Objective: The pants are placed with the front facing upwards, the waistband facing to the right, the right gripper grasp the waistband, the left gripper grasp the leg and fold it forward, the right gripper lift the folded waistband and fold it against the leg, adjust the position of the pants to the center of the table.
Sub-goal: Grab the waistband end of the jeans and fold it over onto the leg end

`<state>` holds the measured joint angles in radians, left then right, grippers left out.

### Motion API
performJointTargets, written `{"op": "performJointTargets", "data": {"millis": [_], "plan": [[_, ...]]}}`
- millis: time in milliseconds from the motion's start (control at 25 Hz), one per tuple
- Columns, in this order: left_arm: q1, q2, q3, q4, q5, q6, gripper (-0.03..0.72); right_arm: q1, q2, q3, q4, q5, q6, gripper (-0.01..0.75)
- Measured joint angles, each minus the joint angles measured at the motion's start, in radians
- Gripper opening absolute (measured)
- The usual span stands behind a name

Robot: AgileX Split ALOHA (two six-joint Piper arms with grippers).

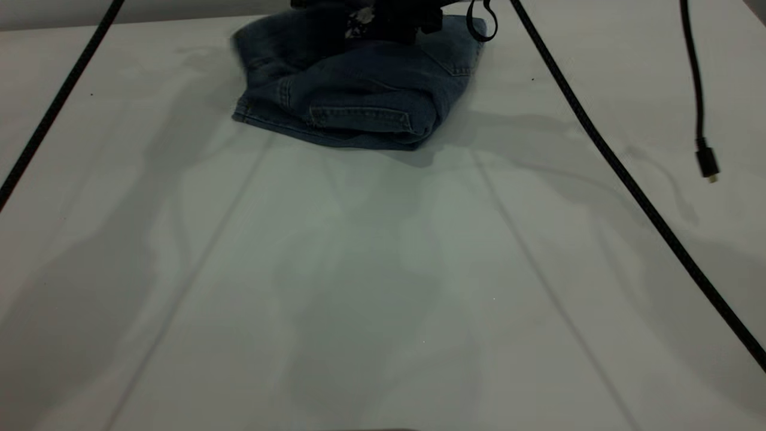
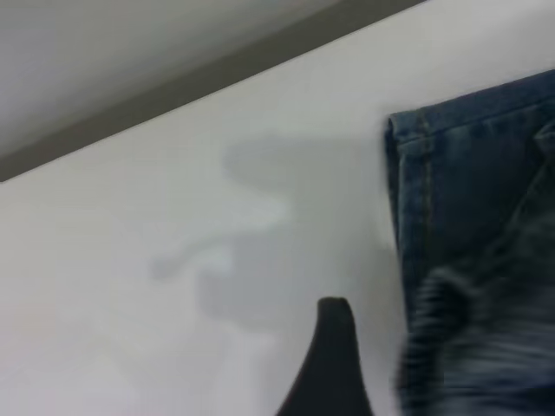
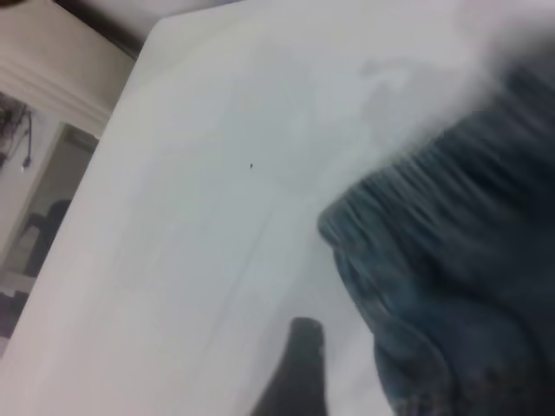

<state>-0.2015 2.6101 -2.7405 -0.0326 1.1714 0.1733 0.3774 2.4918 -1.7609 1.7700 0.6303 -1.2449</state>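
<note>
1. The pants point(image 1: 353, 90): a folded blue denim bundle at the far edge of the table point(image 1: 383, 269), its hem and a pocket seam turned toward the near side.
2. Black gripper hardware point(image 1: 389, 18): seen in the exterior view, above the far side of the pants and cut off by the frame; which arm it belongs to cannot be told.
3. The left gripper point(image 2: 334, 364): its wrist view shows one dark fingertip over bare table just beside a stitched hem of the pants point(image 2: 473, 225); whether the claw is apart or together cannot be told.
4. The right gripper point(image 3: 295, 373): one dark tip over the table, next to the ruched waistband point(image 3: 408, 208); its state cannot be told either.
5. Two black cables point(image 1: 598, 149) cross above the table on either side of the pants; a third hangs with a loose plug point(image 1: 708, 163).
</note>
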Motion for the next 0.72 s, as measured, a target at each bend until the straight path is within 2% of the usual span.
{"op": "performJointTargets", "data": {"millis": [160, 320, 480, 720], "plan": [[0.000, 0.000, 0.000, -0.001, 0.000, 0.006, 0.587, -0.050, -0.015, -0.001, -0.141, 0.034, 0.132, 0.667], [-0.002, 0.001, 0.000, -0.007, 0.000, 0.061, 0.587, -0.137, -0.087, -0.001, -0.377, 0.116, 0.317, 0.615], [-0.030, 0.016, 0.019, -0.033, 0.000, 0.276, 0.587, -0.206, -0.172, -0.001, -0.619, 0.210, 0.477, 0.584], [-0.131, 0.077, 0.080, -0.042, 0.000, 0.579, 0.587, -0.258, -0.261, -0.001, -0.885, 0.299, 0.645, 0.580]]}}
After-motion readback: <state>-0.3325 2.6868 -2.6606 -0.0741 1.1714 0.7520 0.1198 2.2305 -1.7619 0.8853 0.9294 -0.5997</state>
